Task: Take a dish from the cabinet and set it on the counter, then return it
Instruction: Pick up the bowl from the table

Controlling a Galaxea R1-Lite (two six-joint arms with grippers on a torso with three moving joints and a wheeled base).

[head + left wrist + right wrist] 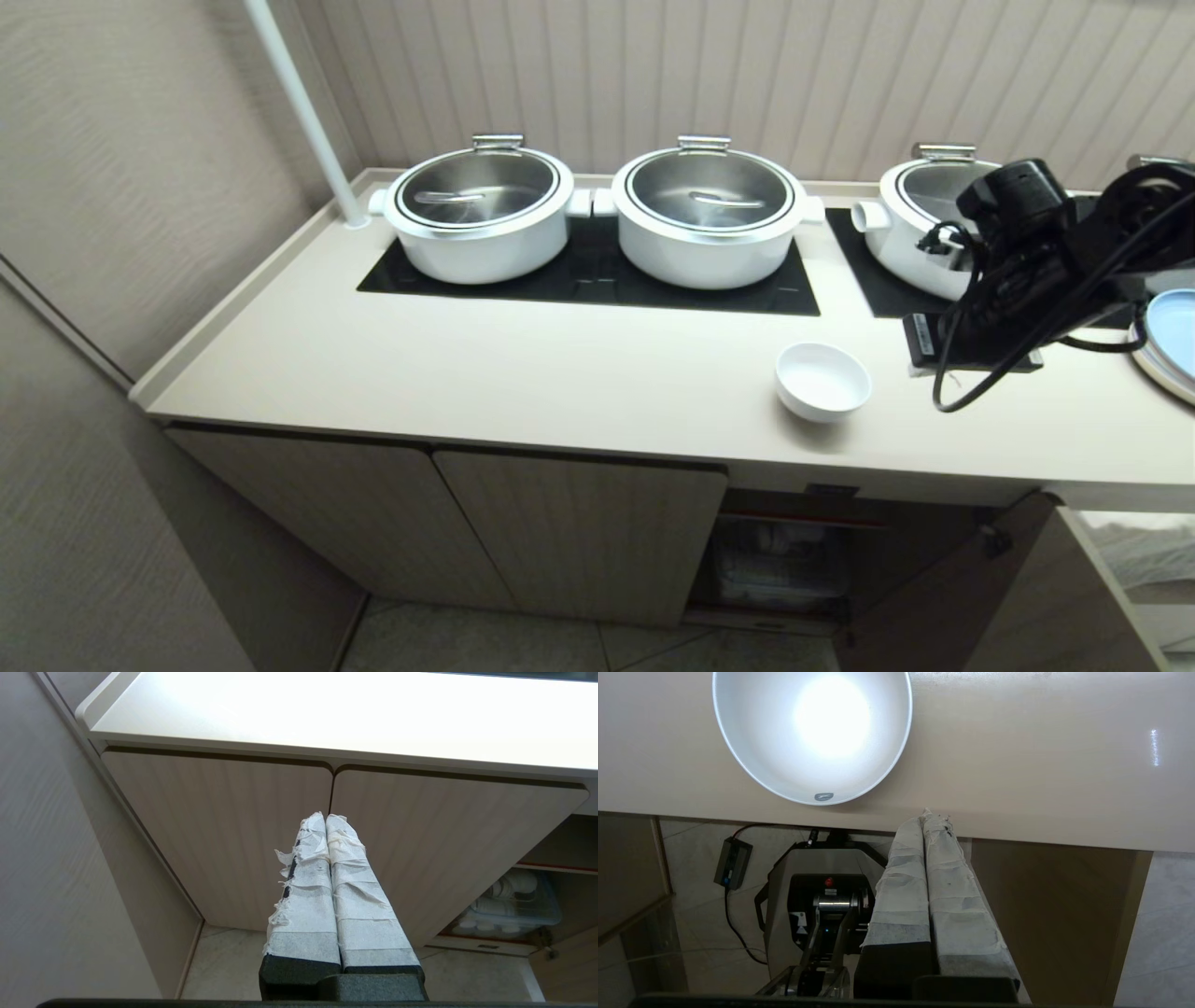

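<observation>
Head view, dish point(822, 378) on counter point(523, 369), 3 pots point(480, 215) behind, right gripper point(927, 817) closed, empty

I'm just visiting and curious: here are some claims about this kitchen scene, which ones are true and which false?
1. The bowl sits on the counter. True.
2. The right end effector grips the bowl. False: it is shut on nothing, beside the bowl.
3. Every pot has its lid on. True, for those in view.
4. All cabinet doors are closed. False: one on the right stands open.
5. The bowl holds soup. False: it is empty.
</observation>
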